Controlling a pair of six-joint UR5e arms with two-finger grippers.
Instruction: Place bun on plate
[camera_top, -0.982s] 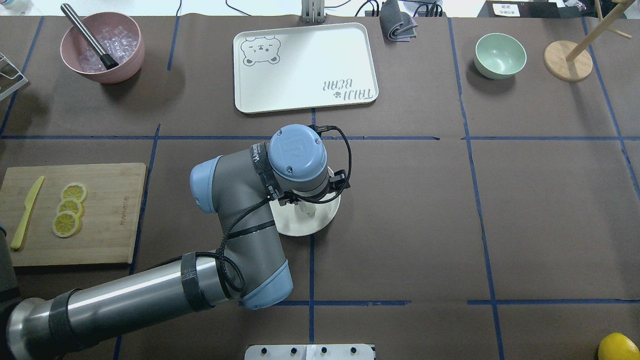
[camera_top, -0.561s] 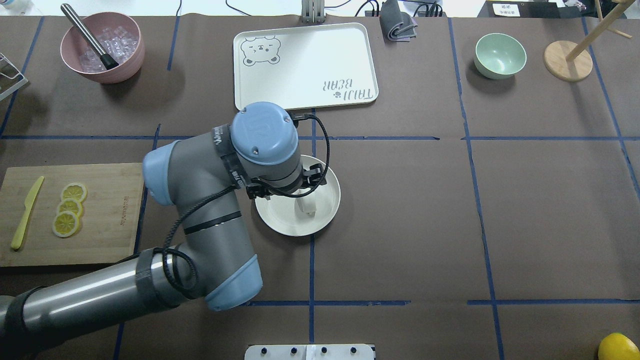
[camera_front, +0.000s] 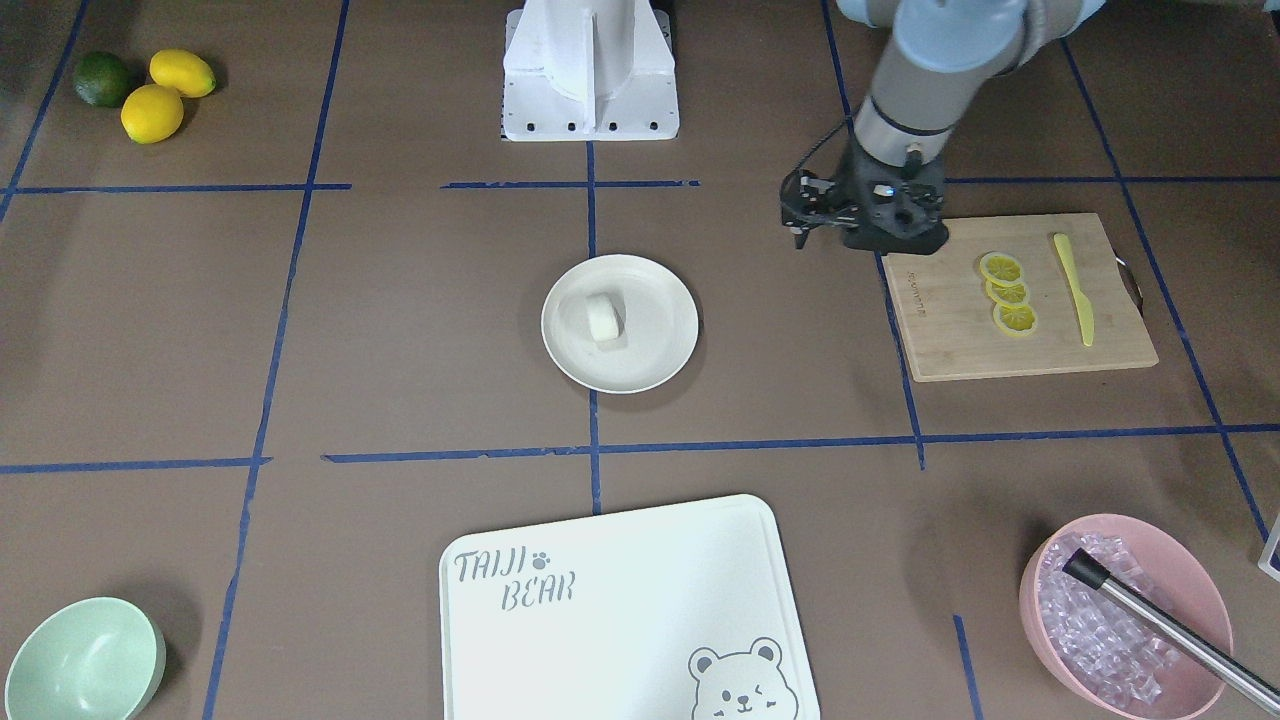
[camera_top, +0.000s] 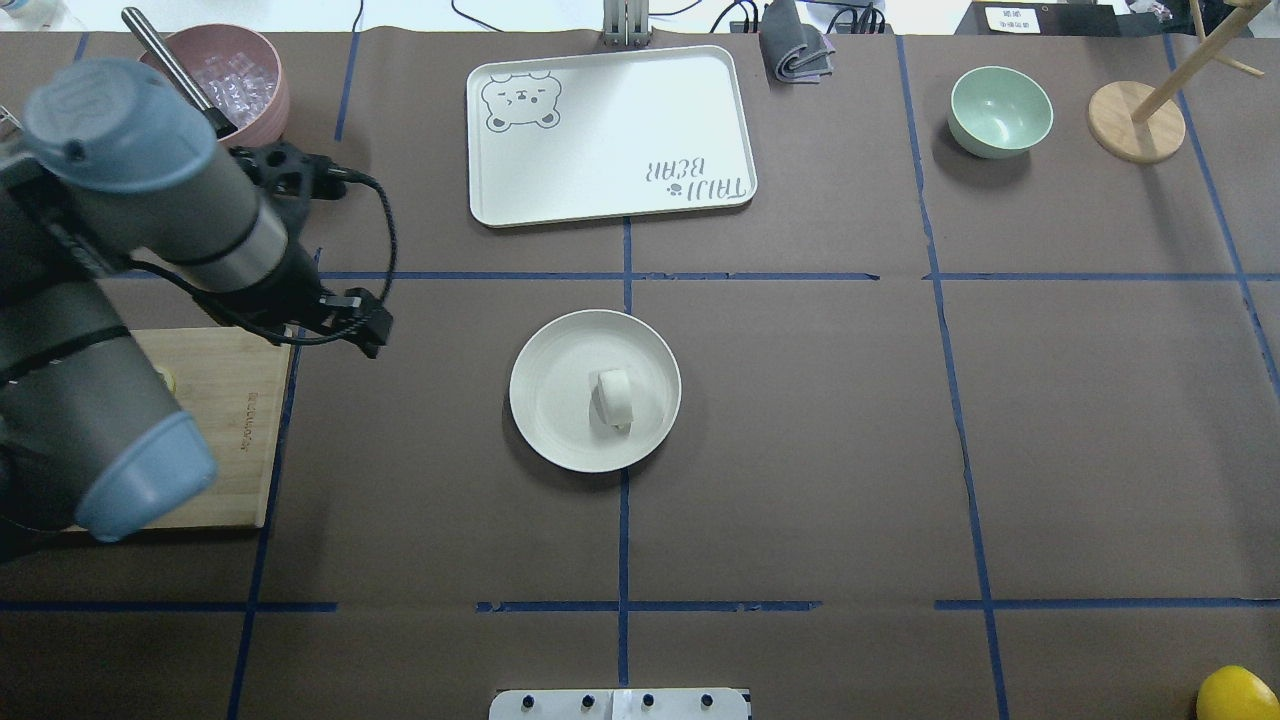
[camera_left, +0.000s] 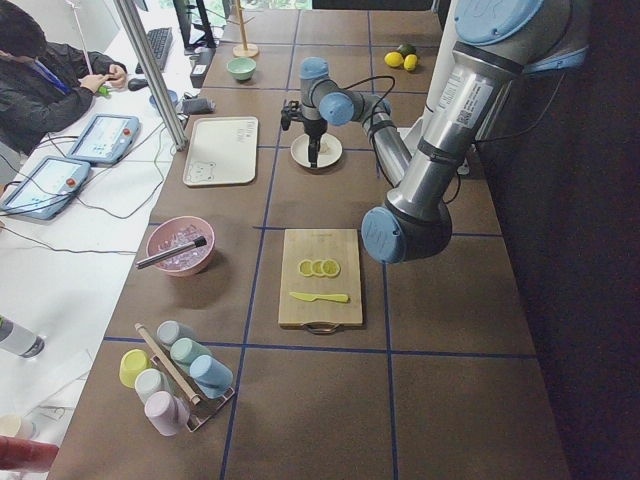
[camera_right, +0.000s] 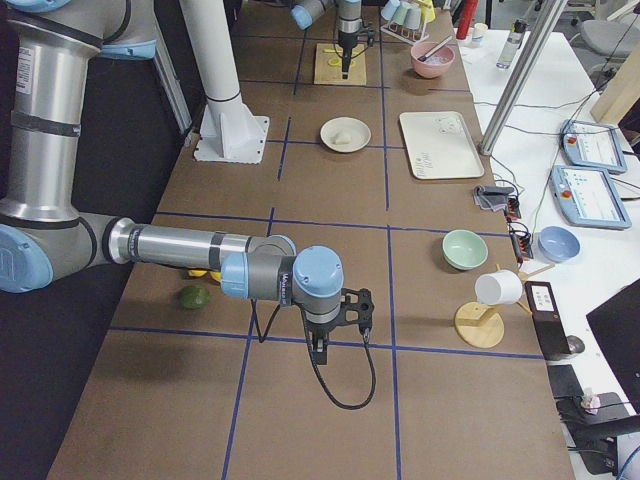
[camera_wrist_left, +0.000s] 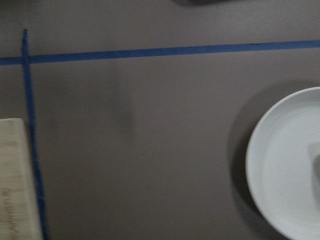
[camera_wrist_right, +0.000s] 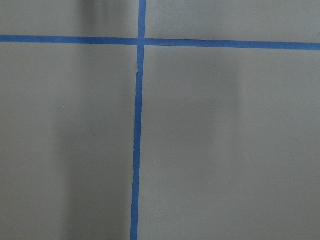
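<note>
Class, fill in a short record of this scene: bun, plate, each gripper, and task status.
bun: lying on the plate, free of both grippers
plate: on a blue tape line, near the table's middle
left gripper: by the cutting board corner, apart from the plate; open
right gripper: far from the plate; open or shut unclear
task status: looks done

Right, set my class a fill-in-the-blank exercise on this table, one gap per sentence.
1. The bun lies on the round ____.
2. The board holds ____ lemon slices beside a yellow knife.
3. The ice sits in the ____ bowl.
4. The tray shows a ____ face.

Missing words: plate; three; pink; bear.
</note>
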